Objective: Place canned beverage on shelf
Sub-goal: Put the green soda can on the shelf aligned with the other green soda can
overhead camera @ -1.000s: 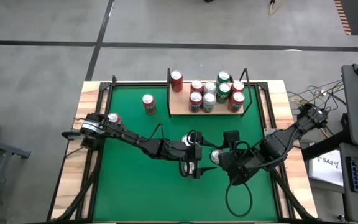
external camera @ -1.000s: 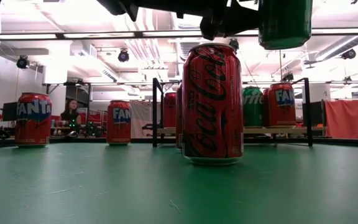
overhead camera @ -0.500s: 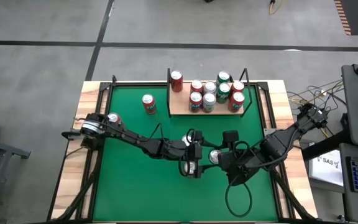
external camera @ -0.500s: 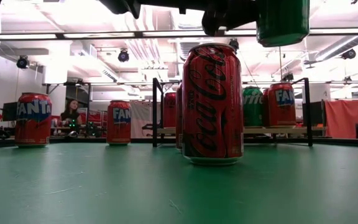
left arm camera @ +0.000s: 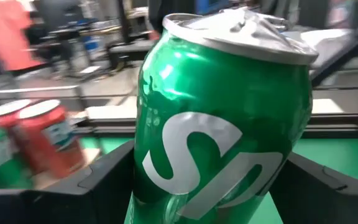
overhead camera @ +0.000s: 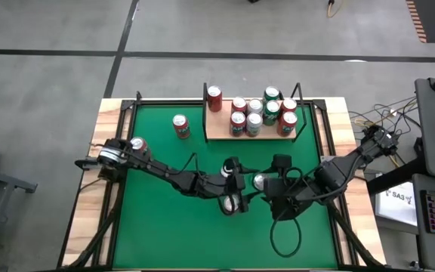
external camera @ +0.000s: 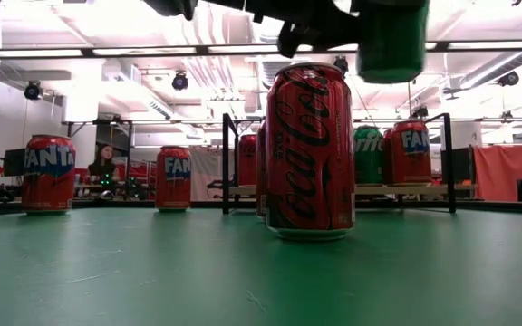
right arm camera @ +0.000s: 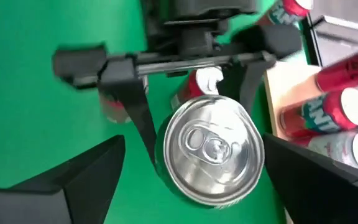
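Now gripping green can point(overhead camera: 257, 181) with my left gripper point(overhead camera: 249, 183) mid-frame above table point(overhead camera: 165, 143); my right gripper point(overhead camera: 266, 189) standing open around it.

green can point(left arm camera: 222, 137), white lettering, silver top | red can point(external camera: 309, 149), black script, black band | tabletop point(overhead camera: 165, 140) green felt | shelf point(overhead camera: 217, 128) light tan, black uprights | orange-red cans point(external camera: 48, 172), blue labels

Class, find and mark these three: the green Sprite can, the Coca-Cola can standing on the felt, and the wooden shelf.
green Sprite can point(left arm camera: 222, 155): left wrist view, its printed side.
Coca-Cola can point(external camera: 310, 149): low view, its label.
wooden shelf point(overhead camera: 219, 128): high view, bare board.
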You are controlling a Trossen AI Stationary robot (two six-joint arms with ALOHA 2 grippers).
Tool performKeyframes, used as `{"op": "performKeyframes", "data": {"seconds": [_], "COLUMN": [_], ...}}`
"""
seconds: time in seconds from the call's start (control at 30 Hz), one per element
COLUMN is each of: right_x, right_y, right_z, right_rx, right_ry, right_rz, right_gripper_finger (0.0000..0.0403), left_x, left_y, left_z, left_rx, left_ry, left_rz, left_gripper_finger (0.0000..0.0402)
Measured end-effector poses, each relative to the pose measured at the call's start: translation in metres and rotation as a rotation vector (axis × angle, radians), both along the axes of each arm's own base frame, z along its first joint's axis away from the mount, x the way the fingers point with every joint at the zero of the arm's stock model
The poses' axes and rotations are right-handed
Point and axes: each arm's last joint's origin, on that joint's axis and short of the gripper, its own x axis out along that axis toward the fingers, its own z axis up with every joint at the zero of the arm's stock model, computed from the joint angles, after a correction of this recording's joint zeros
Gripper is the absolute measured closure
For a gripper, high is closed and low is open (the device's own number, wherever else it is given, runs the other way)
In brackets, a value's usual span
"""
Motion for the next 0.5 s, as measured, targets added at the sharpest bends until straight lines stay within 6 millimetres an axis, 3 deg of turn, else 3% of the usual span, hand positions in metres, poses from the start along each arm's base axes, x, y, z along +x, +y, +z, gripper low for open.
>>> {"op": "performKeyframes", "data": {"seconds": [0.2,0.5], "right_x": [-0.002,0.009], "right_y": [-0.004,-0.016], "right_z": [0.011,0.0], "right_rx": [0.059,0.005], "right_ry": [-0.036,0.009], "right_rz": [-0.11,-0.22], "right_gripper_finger": [0.0037,0.0035], "left_x": [-0.001,-0.001], "left_y": [0.003,0.004], "left_z": [0.0,-0.001], "left_rx": [-0.001,-0.005], "left_ry": [-0.001,-0.001], "left_rz": [0.088,0.099], "left_gripper_finger": [0.0114,0.0114]}}
